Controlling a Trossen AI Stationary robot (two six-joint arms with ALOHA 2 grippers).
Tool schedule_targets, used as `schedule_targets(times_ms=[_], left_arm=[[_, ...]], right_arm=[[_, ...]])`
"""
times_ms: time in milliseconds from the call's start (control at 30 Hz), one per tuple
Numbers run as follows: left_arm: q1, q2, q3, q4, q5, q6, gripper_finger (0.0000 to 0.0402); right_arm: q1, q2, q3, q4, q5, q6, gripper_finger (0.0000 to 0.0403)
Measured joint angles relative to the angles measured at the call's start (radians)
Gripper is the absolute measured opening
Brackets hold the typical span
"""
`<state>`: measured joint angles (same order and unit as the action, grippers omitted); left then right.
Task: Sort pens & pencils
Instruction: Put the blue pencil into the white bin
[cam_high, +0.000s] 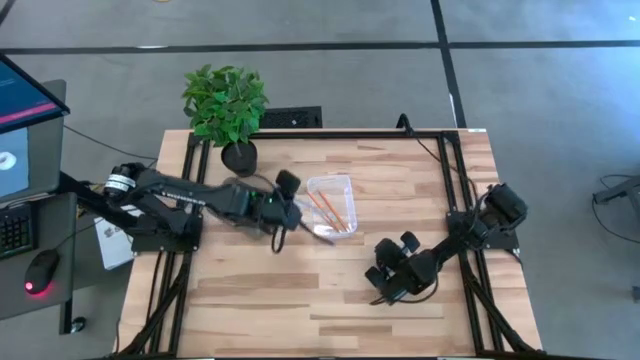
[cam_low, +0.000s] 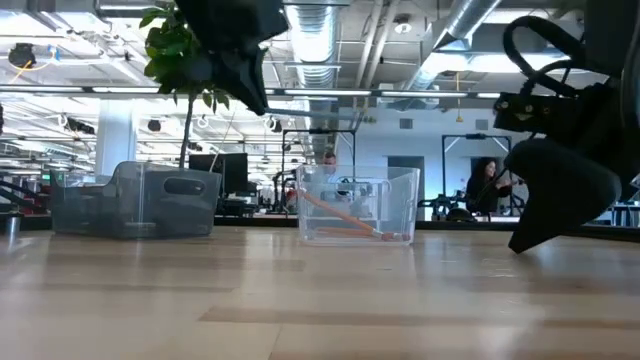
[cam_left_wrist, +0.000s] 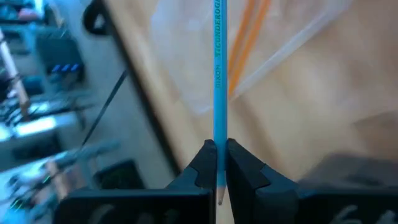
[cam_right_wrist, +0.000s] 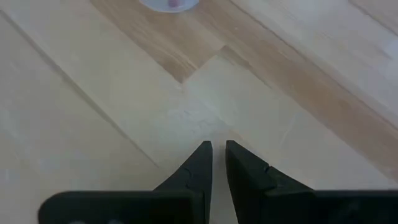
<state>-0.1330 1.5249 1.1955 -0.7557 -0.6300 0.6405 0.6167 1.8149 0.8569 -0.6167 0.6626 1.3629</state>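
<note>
A light blue pencil (cam_left_wrist: 219, 74) stands out forward from my left gripper (cam_left_wrist: 218, 155), which is shut on it. That gripper (cam_high: 288, 212) hovers at the left side of a clear tray (cam_high: 345, 185). Two orange pencils (cam_high: 328, 208) lie slanted in the tray (cam_low: 400, 190), their lower ends on its floor (cam_low: 350, 222). My right gripper (cam_high: 385, 282) waits low over the table's near right part, fingers (cam_right_wrist: 217, 149) slightly open and holding nothing. A dark grey tray (cam_low: 135, 200) stands further left. No black pens show plainly. My left gripper pinches the light blue pencil between its two fingers close to the sharpened end (cam_left_wrist: 219, 134); the tip (cam_left_wrist: 219, 198) pokes back between the fingers. The pencil runs on forward in line with the fingers, past the tray's rim and the orange pencils (cam_left_wrist: 245, 43). Its far end leaves the picture.
A potted plant (cam_high: 228, 110) stands at the table's far left, behind the left arm. A black frame (cam_high: 455, 180) runs along the table's sides. Bare wood (cam_high: 290, 300) lies across the near half. A monitor, keyboard and mouse (cam_high: 40, 270) sit off the table's left.
</note>
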Motion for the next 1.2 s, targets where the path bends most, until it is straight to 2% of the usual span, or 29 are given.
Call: schedule_targets(times_ms=[100,233,400,533,733,967,1200], left_arm=[[0.071,0.000,0.000,0.020,-0.038,0.062,0.0000],[0.142,0.029,0.001,0.069,-0.039,0.172,0.0000],[0.174,0.128,0.001,0.107,-0.048,0.338,0.0000],[0.177,0.198,0.000,0.084,-0.109,0.389,0.0000],[0.176,0.228,0.008,0.059,-0.102,0.394,0.0000],[0.179,0.227,0.090,0.039,-0.111,0.292,0.0000],[0.149,0.226,0.163,-0.112,0.033,0.247,0.0000]], right_arm=[[-0.007,-0.021,-0.046,0.033,0.011,-0.002,0.0069],[-0.029,-0.033,-0.072,0.030,0.016,-0.043,0.0069],[-0.058,-0.033,-0.073,0.021,0.024,-0.102,0.0069],[-0.069,-0.033,-0.074,0.016,0.026,-0.114,0.0069],[-0.075,-0.031,-0.077,-0.001,0.034,-0.114,0.0069],[-0.097,-0.031,-0.077,-0.007,0.034,-0.115,0.0069],[-0.100,-0.030,-0.077,-0.007,0.035,-0.114,0.0069]])
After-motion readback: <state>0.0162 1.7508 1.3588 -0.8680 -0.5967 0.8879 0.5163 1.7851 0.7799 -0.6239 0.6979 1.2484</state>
